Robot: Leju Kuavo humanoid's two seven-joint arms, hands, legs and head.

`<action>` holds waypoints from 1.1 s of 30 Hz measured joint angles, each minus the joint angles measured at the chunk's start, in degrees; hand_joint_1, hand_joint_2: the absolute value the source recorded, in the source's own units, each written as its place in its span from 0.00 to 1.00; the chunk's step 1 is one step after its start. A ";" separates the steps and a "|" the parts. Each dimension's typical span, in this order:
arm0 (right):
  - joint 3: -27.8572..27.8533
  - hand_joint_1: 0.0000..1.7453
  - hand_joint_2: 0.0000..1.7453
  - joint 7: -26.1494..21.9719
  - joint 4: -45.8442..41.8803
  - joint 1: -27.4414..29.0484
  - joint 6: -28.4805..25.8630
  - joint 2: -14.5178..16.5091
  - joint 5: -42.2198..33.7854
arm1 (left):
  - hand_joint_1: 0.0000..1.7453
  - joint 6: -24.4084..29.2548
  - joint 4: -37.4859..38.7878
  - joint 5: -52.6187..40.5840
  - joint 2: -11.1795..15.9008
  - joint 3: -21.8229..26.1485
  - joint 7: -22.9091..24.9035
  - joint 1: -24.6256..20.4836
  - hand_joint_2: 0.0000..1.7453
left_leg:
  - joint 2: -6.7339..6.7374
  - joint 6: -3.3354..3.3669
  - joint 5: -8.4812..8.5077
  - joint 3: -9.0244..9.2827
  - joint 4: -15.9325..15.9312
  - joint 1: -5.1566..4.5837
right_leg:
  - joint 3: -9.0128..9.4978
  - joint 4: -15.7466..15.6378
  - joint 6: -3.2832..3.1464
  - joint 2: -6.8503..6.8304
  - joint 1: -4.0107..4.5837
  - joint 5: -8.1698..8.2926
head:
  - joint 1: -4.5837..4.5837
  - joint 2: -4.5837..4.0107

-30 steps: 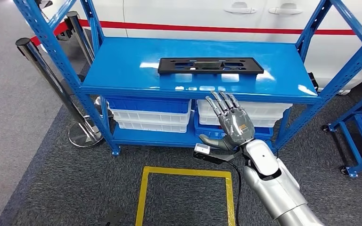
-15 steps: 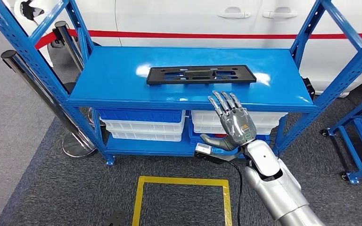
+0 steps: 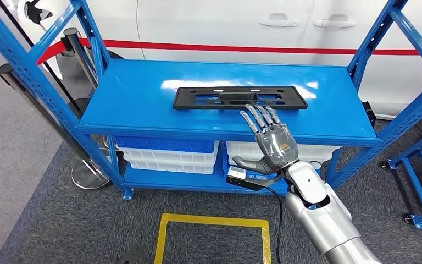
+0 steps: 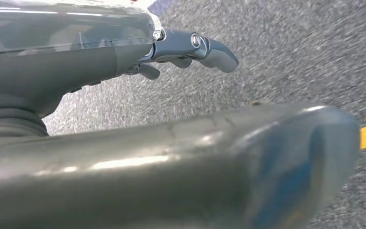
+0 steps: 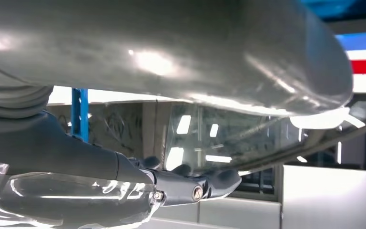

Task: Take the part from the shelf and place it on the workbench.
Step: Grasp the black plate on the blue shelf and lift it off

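Item: part [image 3: 240,98], a flat black slotted plate, lying lengthwise on the top deck of the blue shelf [image 3: 137,99], toward the deck's middle, clear of the front lip.

Right hand [image 3: 269,144]: raised in front of the shelf, palm away from the camera, fingers [image 3: 259,118] extended and holding nothing. In the head view the fingertips overlap the near edge of the part; contact cannot be confirmed, and the hand looks just short of or just above it.

Left hand [image 4: 181,52]: hanging over the grey carpet, fingers open and nearly straight, nothing held.

Below the deck: white and blue bins [image 3: 167,154] on the lower level. Yellow floor marking [image 3: 214,223] before the shelf.

Risks, as judged:
- Plate is thin and flat on a smooth deck; fingers may fail to get under an edge and push it backward instead.
- Grip taken off-centre on a long part may let one end tilt and slip.
- Upright posts [image 3: 376,41] stand close; a lifted plate could strike them.
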 joint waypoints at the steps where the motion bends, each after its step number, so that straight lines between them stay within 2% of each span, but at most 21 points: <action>1: 0.07 0.00 0.00 -0.07 0.08 -0.03 -0.03 0.05 -0.11 | 0.00 0.04 0.00 0.00 0.00 0.00 -0.01 -0.01 0.00 | 0.01 -0.39 -0.22 0.18 0.12 -0.06 | 0.12 -0.31 -0.46 -0.02 0.18 -0.50 | -0.02 0.00; 3: 0.21 0.00 0.00 -0.16 0.14 -0.12 -0.11 0.13 -0.31 | 0.00 0.09 0.00 0.00 0.00 0.00 -0.01 0.00 0.00 | 0.09 -1.11 -0.66 0.49 0.59 -0.04 | 0.77 -0.62 -1.42 0.03 0.21 -0.52 | -0.04 0.00; 5: 0.26 0.00 0.00 -0.17 0.16 -0.44 -0.20 0.17 -0.44 | 0.00 0.10 0.00 0.02 0.00 0.00 -0.04 -0.10 0.00 | 0.19 -1.58 -1.77 -0.77 3.81 0.07 | 1.79 -0.91 -2.21 0.06 0.13 -1.01 | -0.05 0.00; 8: 0.34 0.00 0.00 -0.19 0.22 -0.57 -0.26 0.34 -0.45 | 0.00 0.11 0.00 0.14 0.00 0.00 -0.07 -0.23 0.00 | 0.23 -2.01 -5.71 -7.43 14.73 0.11 | 2.78 -1.06 -2.88 0.08 0.28 -1.86 | -0.09 0.00; 9: 0.37 0.00 0.00 -0.19 0.27 -0.49 -0.26 0.36 -0.45 | 0.00 0.11 0.00 0.17 0.00 0.00 -0.07 -0.17 0.00 | 0.23 -1.98 -6.21 -9.42 17.11 0.10 | 3.10 -1.05 -2.95 0.13 0.40 -2.18 | -0.09 0.00; 10: 0.38 0.00 0.00 -0.19 0.33 -0.42 -0.26 0.36 -0.45 | 0.00 0.11 0.00 0.18 0.00 0.01 -0.06 -0.08 0.00 | 0.23 -1.83 -5.59 -10.57 17.66 0.07 | 3.53 -1.05 -2.98 0.20 0.53 -2.53 | -0.09 0.00; 11: 0.39 0.00 0.00 -0.19 0.37 -0.39 -0.25 0.39 -0.45 | 0.00 0.11 0.00 0.19 0.00 0.01 -0.06 -0.01 0.00 | 0.23 -1.55 -3.58 -10.57 15.90 0.02 | 4.10 -1.04 -2.98 0.27 0.66 -2.93 | -0.09 0.00; 13: 0.39 0.00 0.00 -0.19 0.39 -0.42 -0.23 0.51 -0.45 | 0.00 0.11 0.00 0.21 0.02 0.02 -0.07 0.06 0.00 | 0.25 -0.67 2.19 -8.45 8.37 -0.26 | 5.45 -1.05 -2.88 0.33 0.88 -3.83 | -0.08 0.00; 15: 0.40 0.00 0.00 -0.16 0.41 -0.49 -0.21 0.61 -0.45 | 0.00 0.12 0.01 0.21 0.05 0.02 -0.16 0.01 0.00 | 0.28 0.03 4.45 -6.73 2.67 -0.67 | 6.06 -0.99 -2.48 0.38 1.03 -4.56 | -0.09 0.00; 17: 0.46 0.00 0.00 -0.07 0.41 -0.49 -0.22 0.63 -0.44 | 0.00 0.11 0.02 0.11 0.05 0.02 -0.32 0.05 0.00 | 0.24 0.33 4.05 -6.33 1.36 -0.91 | 6.08 -0.98 -1.85 0.40 1.04 -5.03 | -0.09 0.00; 20: 0.52 0.00 0.00 0.11 0.33 -0.70 -0.28 0.60 -0.41 | 0.00 0.11 0.02 -0.02 -0.07 0.05 -0.47 0.05 0.00 | 0.22 0.94 4.58 -5.38 0.38 -0.39 | 5.46 0.82 -0.89 0.33 1.02 -6.54 | -0.09 0.00; 21: 0.52 0.00 0.00 0.15 0.32 -0.76 -0.30 0.56 -0.40 | 0.00 0.10 0.02 -0.06 -0.11 0.06 -0.51 -0.03 0.00 | 0.24 1.17 4.50 -5.01 0.09 -0.22 | 4.11 3.44 -0.57 0.32 0.94 -7.79 | -0.09 0.00; 23: 0.53 0.00 0.00 0.19 0.36 -0.60 -0.32 0.47 -0.41 | 0.00 0.01 0.02 -0.14 -0.11 0.05 -0.57 -0.16 0.00 | 0.22 1.46 4.02 -4.56 0.01 -0.23 | -0.50 11.12 -0.06 0.31 0.53 -10.56 | -0.08 0.00; 24: 0.56 0.00 0.00 0.21 0.38 -0.37 -0.32 0.43 -0.41 | 0.00 -0.07 0.02 -0.18 -0.11 0.05 -0.57 -0.15 0.00 | 0.19 1.48 3.74 -4.33 0.02 -0.23 | -2.69 14.14 0.15 0.29 0.32 -11.05 | -0.08 0.00; 25: 0.58 0.00 0.00 0.23 0.40 -0.18 -0.32 0.38 -0.41 | 0.00 -0.13 0.02 -0.19 -0.11 0.05 -0.57 -0.11 0.00 | 0.15 1.45 3.44 -4.02 0.04 -0.22 | -4.03 15.33 0.31 0.27 0.13 -10.43 | -0.08 0.00; 26: 0.61 0.00 0.00 0.25 0.40 -0.06 -0.32 0.33 -0.40 | 0.00 -0.16 0.02 -0.19 -0.11 0.06 -0.57 -0.06 0.00 | 0.10 1.36 3.10 -3.60 0.06 -0.21 | -4.21 14.28 0.39 0.25 -0.02 -8.63 | -0.08 0.00; 28: 0.64 0.00 0.00 0.27 0.39 -0.02 -0.31 0.22 -0.38 | 0.00 -0.18 0.02 -0.20 -0.14 0.07 -0.57 -0.01 0.00 | 0.03 1.08 2.29 -2.47 0.06 -0.20 | -1.59 6.89 0.22 0.17 -0.15 -3.33 | -0.08 0.00; 29: 0.67 0.00 0.00 0.26 0.38 -0.04 -0.28 0.18 -0.34 | 0.00 -0.18 0.02 -0.20 -0.16 0.07 -0.57 -0.05 0.00 | 0.00 0.84 1.89 -2.03 0.08 -0.29 | 0.00 3.23 0.03 0.13 -0.01 -1.57 | -0.08 0.00; 30: 0.71 0.00 0.00 0.22 0.31 -0.04 -0.21 0.15 -0.26 | 0.00 -0.19 0.02 -0.21 -0.17 0.07 -0.57 -0.11 0.00 | -0.01 0.55 1.56 -1.74 0.08 -0.35 | 1.19 0.62 -0.23 0.11 0.14 -0.70 | -0.08 0.00; 31: 0.82 0.00 0.00 0.16 0.15 -0.01 -0.10 0.13 -0.12 | 0.00 -0.20 0.02 -0.22 -0.19 0.07 -0.56 -0.16 0.00 | 0.00 0.23 1.30 -1.61 0.05 -0.38 | 1.73 -0.53 -0.52 0.13 0.31 -0.76 | -0.08 0.00; 33: 1.13 0.00 0.00 0.01 -0.39 0.07 0.11 0.08 0.38 | 0.00 -0.21 0.02 -0.25 -0.21 0.07 -0.53 -0.26 0.00 | 0.06 -0.45 0.96 -1.37 -0.14 -0.39 | 2.00 -0.95 -1.16 0.28 0.41 -1.26 | -0.08 0.00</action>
